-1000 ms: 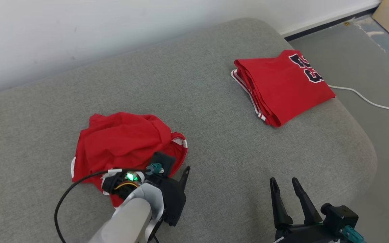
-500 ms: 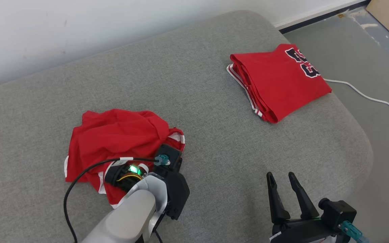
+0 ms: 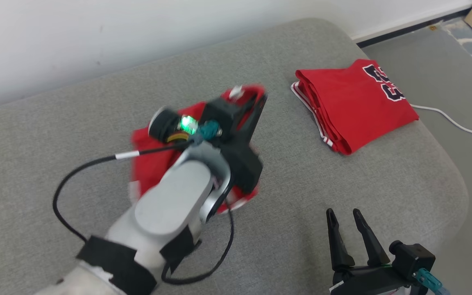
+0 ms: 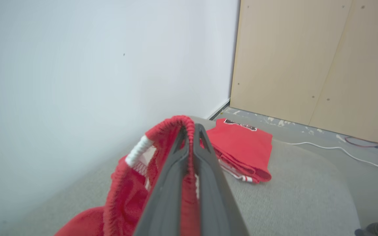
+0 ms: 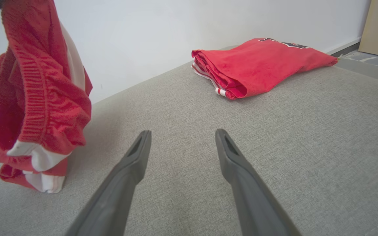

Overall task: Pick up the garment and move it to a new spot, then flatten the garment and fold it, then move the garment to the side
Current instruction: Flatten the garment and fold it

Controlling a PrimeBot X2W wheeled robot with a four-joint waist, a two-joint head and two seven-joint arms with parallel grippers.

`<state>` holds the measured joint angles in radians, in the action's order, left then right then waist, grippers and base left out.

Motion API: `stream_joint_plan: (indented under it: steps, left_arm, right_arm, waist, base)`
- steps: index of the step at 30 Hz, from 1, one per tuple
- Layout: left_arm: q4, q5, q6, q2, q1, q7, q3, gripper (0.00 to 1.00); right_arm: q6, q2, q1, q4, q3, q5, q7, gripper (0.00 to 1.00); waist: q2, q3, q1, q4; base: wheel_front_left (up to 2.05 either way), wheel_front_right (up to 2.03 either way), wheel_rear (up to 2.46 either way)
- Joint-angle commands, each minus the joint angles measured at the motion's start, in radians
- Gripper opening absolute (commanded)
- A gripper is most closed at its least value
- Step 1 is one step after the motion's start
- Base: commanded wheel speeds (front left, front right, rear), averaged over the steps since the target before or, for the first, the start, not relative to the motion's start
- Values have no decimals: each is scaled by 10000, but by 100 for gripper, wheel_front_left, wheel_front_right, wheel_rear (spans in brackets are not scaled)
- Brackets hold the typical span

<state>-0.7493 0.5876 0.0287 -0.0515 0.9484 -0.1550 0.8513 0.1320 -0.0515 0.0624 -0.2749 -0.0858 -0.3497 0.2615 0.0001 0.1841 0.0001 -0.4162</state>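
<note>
**Head view.**
- Left tool (image 3: 258, 102): upper middle of the frame, blurred, fingers pressed together on a red fold.
- Garment (image 3: 150, 164): red with white trim, bunched, hanging from the left tool and partly hidden behind its pale forearm, centre left of the frame.
- Cushion (image 3: 301, 184): grey, woven, with rounded corners; it carries everything here.
- Folded jersey (image 3: 355, 110): red with dark numerals, lying flat at the upper right, well apart from the garment.
- Right tool (image 3: 343, 213): lower right, fingers spread, holding nothing.
- White cord (image 3: 453, 123): on the floor (image 3: 445, 73) at the right edge.

**Left wrist view.**
- Left tool (image 4: 191, 129): closed tight, with a ribbed red hem pinched between its fingers and looped over their tips.
- Garment (image 4: 126, 193): draped down the left of the fingers.
- Folded jersey (image 4: 244, 147): just right of centre, on the cushion (image 4: 300, 190).
- Wooden panel (image 4: 307, 65): upper right, beside a white wall (image 4: 77, 65).

**Right wrist view.**
- Right tool (image 5: 183, 132): fingers wide apart over bare cushion (image 5: 274, 131), empty.
- Garment (image 5: 38, 98): hanging at the left edge. Whether its lower end touches the cushion cannot be told.
- Folded jersey (image 5: 261, 62): upper right.
</note>
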Motion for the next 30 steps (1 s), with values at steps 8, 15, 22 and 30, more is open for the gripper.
stream_joint_plan:
  steps: [8, 15, 22, 30]
  left_arm:
    - [2023, 654, -79, 12, 1533, -827, -271, 0]
    - [2552, 1290, -512, -588, 48, -719, -673, 0]
    - [2851, 2282, -915, -1827, -2801, -497, -1031, 0]
    - [3151, 2772, -1354, -2669, -4359, -574, -1434, 0]
  right_arm:
    - [-21, 30, -194, 10, 93, 209, 47, 100]
    - [-20, 32, -363, 55, 172, 380, 46, 100]
    - [-21, 29, -360, 87, 240, 628, -12, 100]
    - [-21, 27, -445, 158, 283, 719, -124, 100]
  waist:
    - [-1, -359, -1, 628]
    - [-1, -469, -1, 1436]
    - [-1, -495, -1, 2337]
    - [-1, -615, -1, 2782]
  base:
    - [0, 0, 0]
    - [0, 0, 0]
    - [0, 0, 0]
    - [0, 0, 0]
